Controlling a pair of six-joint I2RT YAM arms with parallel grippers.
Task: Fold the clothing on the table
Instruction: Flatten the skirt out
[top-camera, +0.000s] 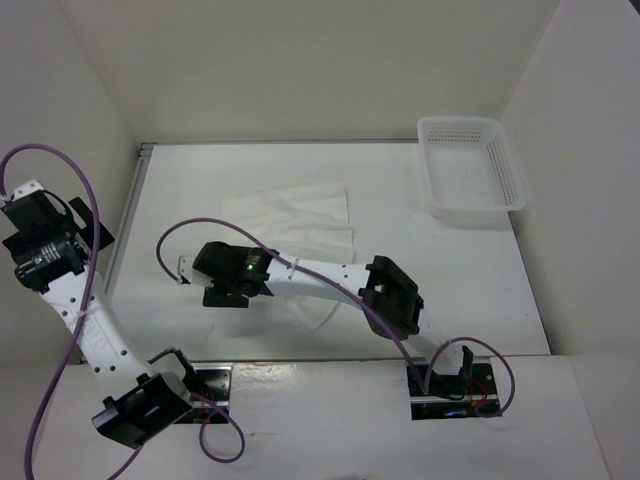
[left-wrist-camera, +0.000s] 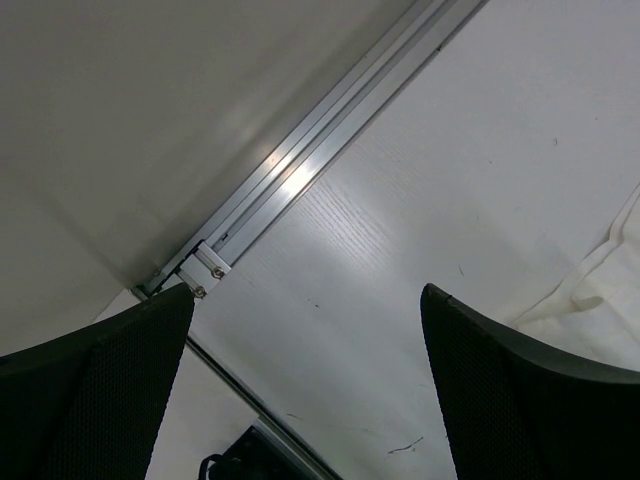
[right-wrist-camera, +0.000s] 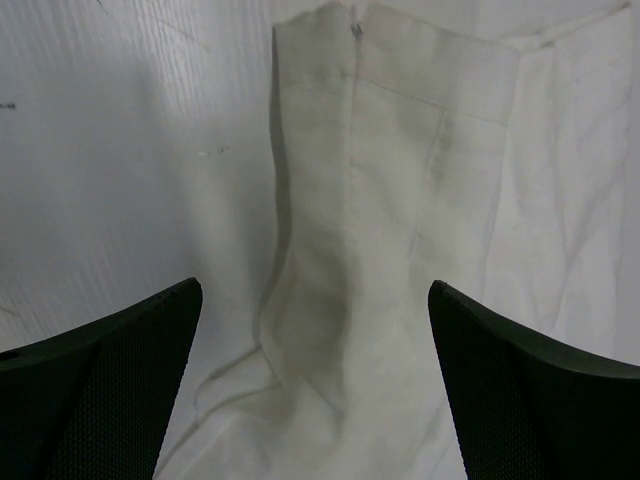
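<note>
White table (top-camera: 470, 290), clothing (top-camera: 300, 220) at its middle, basket (top-camera: 458, 122) far right, left gripper (left-wrist-camera: 308, 300) and right gripper (right-wrist-camera: 315, 290) both spread wide

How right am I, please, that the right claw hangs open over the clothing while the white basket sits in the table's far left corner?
Only the corner is wrong: the top external view shows the basket in the table's far right corner. The right claw does hang open over the clothing.

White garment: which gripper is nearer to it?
Right. The right gripper hangs open directly above the garment; the left gripper is off by the rail at the table edge, clear of it.
</note>
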